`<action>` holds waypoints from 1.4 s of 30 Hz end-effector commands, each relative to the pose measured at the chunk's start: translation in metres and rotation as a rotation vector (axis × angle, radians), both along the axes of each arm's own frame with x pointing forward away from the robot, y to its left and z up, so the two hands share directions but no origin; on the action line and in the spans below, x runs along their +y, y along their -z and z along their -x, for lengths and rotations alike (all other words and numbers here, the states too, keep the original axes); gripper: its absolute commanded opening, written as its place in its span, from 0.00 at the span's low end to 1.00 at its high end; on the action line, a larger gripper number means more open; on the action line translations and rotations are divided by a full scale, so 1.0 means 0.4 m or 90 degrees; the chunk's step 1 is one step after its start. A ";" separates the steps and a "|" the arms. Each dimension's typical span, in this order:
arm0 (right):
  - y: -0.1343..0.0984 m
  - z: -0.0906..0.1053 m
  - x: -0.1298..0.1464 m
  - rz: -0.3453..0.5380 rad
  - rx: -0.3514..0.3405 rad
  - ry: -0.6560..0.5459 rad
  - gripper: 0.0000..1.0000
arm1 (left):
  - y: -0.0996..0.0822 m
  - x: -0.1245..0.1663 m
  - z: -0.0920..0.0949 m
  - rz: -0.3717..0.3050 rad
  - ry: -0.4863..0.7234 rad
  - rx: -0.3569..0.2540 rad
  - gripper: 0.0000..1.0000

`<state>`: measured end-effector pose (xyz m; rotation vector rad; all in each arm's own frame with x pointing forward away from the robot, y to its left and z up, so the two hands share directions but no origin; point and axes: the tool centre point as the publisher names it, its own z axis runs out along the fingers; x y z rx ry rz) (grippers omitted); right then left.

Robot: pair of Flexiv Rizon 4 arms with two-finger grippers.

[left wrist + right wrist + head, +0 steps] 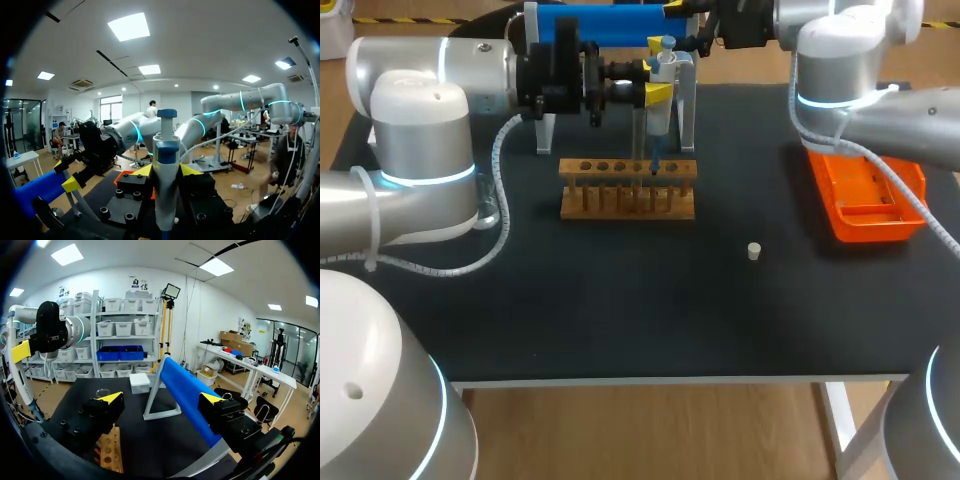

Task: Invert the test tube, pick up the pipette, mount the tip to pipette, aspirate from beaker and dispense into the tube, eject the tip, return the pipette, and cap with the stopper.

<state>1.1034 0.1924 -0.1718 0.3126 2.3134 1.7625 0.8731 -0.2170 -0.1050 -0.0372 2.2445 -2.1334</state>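
The black table (620, 320) has the wooden rack (610, 170) at back middle, with the orange tray (840, 225) to its right. The left gripper (166, 170) is clamped on the pipette (165, 150), upright right over the rack; the right gripper (162, 400) is spread wide, holding nothing. The tiny white stopper (754, 251) lies loose out front, between rack and tray.

Grey-blue pipette (661, 115) upright (tip down) over wooden rack (627, 190), white stopper (754, 251) well apart

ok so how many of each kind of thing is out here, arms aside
wooden rack: 1
pipette: 1
stopper: 1
orange tray: 1
blue roll on a stand: 1
beaker: 1
white box: 1
test tube: 1
total: 8
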 end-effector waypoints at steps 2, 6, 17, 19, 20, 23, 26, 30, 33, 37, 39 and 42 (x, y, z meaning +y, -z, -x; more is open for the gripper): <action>-0.001 -0.003 -0.002 0.001 0.001 -0.002 1.00 | -0.002 0.001 0.000 -0.001 0.000 0.000 0.00; -0.001 -0.003 -0.002 0.001 0.001 -0.002 1.00 | -0.002 0.001 0.000 -0.001 0.000 0.000 0.00; -0.001 -0.003 -0.002 0.001 0.001 -0.002 1.00 | -0.007 0.018 -0.003 0.008 -0.013 -0.003 0.00; -0.001 -0.003 -0.002 0.001 0.001 -0.002 1.00 | -0.006 0.038 -0.006 0.005 -0.030 0.000 0.00; -0.001 -0.003 -0.002 0.001 0.001 -0.002 1.00 | -0.004 0.049 -0.008 0.005 -0.040 0.006 0.00; -0.001 -0.003 -0.002 0.001 0.001 -0.002 1.00 | -0.003 0.095 -0.015 0.014 -0.071 0.010 0.00; -0.001 -0.003 -0.002 0.001 0.001 -0.002 1.00 | -0.001 0.144 -0.024 -0.003 -0.108 0.015 0.00; -0.001 -0.003 -0.002 0.001 0.001 -0.002 1.00 | 0.004 0.215 -0.042 -0.016 -0.156 0.023 0.00; -0.001 -0.003 -0.002 0.001 0.001 -0.002 1.00 | 0.009 0.271 -0.063 -0.029 -0.197 0.029 0.00; -0.001 -0.003 -0.002 0.001 0.001 -0.002 1.00 | 0.014 0.336 -0.103 -0.038 -0.245 0.031 0.00; -0.001 -0.003 -0.002 0.001 0.001 -0.002 1.00 | 0.015 0.364 -0.126 -0.044 -0.272 0.031 0.00; -0.001 -0.003 -0.002 0.001 0.001 -0.002 1.00 | 0.021 0.398 -0.159 -0.043 -0.297 0.028 0.00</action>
